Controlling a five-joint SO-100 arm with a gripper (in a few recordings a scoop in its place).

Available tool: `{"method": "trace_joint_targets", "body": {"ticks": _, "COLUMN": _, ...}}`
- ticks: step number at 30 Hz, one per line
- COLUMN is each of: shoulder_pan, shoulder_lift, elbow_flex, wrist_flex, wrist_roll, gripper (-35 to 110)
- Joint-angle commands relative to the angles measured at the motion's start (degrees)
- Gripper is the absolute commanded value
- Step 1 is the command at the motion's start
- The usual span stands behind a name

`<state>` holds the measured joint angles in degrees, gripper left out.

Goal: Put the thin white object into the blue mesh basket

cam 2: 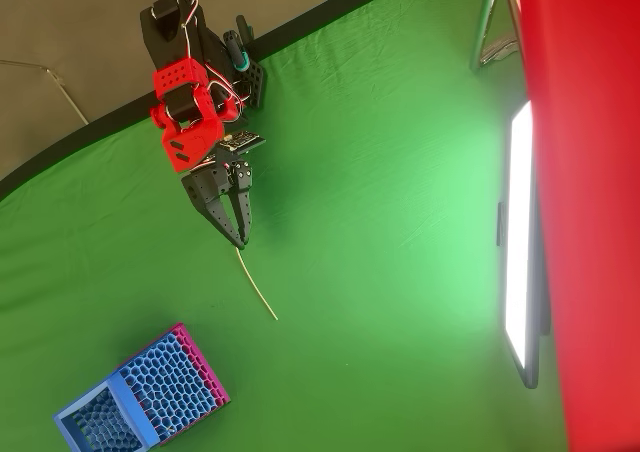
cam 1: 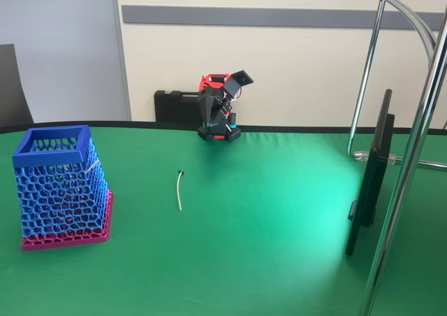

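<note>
Green cloth covers the table. Nearest in the fixed view, at the left, stands the blue mesh basket, upright on its magenta base with its square rim open to the top. Beyond it, out on the bare cloth and well apart from the basket, lies the thin white object, a slightly curved strip with a small dark tip at its far end. Farther back, the red and black arm sits folded at the table's edge. In the overhead view its claw points toward the strip's dark-tipped end, fingers fully shut, holding nothing. The task looks barely begun: the reach is still ahead. Next, I judge, the claw must spread, descend over the strip's middle and pinch across its width.
</note>
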<state>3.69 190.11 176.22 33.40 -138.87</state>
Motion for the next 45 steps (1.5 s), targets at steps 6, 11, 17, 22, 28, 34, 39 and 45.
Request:
{"method": "trace_joint_targets", "body": {"ticks": 6, "shoulder_pan": -9.5, "shoulder_lift": 0.4, "elbow_flex": 0.4, "wrist_flex": -16.4, "wrist_roll": 27.6, "gripper": 1}}
{"method": "trace_joint_targets", "body": {"ticks": 11, "shoulder_pan": -9.7, "shoulder_lift": 0.4, "elbow_flex": 0.4, "wrist_flex": -17.4, "wrist_roll": 32.3, "gripper": 1}}
{"method": "trace_joint_targets", "body": {"ticks": 17, "shoulder_pan": -9.8, "shoulder_lift": 0.4, "elbow_flex": 0.4, "wrist_flex": -20.4, "wrist_roll": 60.3, "gripper": 1}}
{"method": "trace_joint_targets", "body": {"ticks": 22, "shoulder_pan": -8.3, "shoulder_lift": 0.4, "elbow_flex": 0.4, "wrist_flex": -16.3, "wrist_roll": 83.8, "gripper": 1}}
{"method": "trace_joint_targets", "body": {"ticks": 28, "shoulder_pan": -4.7, "shoulder_lift": 0.4, "elbow_flex": 0.4, "wrist_flex": -11.8, "wrist_roll": 103.0, "gripper": 1}}
{"method": "trace_joint_targets", "body": {"ticks": 34, "shoulder_pan": -2.2, "shoulder_lift": 0.4, "elbow_flex": -1.1, "wrist_flex": -4.6, "wrist_roll": 110.2, "gripper": 1}}
{"method": "trace_joint_targets", "body": {"ticks": 39, "shoulder_pan": -1.9, "shoulder_lift": 0.4, "elbow_flex": -4.1, "wrist_flex": 0.4, "wrist_roll": 113.6, "gripper": 2}}
{"method": "trace_joint_targets", "body": {"ticks": 45, "shoulder_pan": -1.8, "shoulder_lift": 0.4, "elbow_flex": -9.1, "wrist_flex": 6.9, "wrist_roll": 116.6, "gripper": 3}}
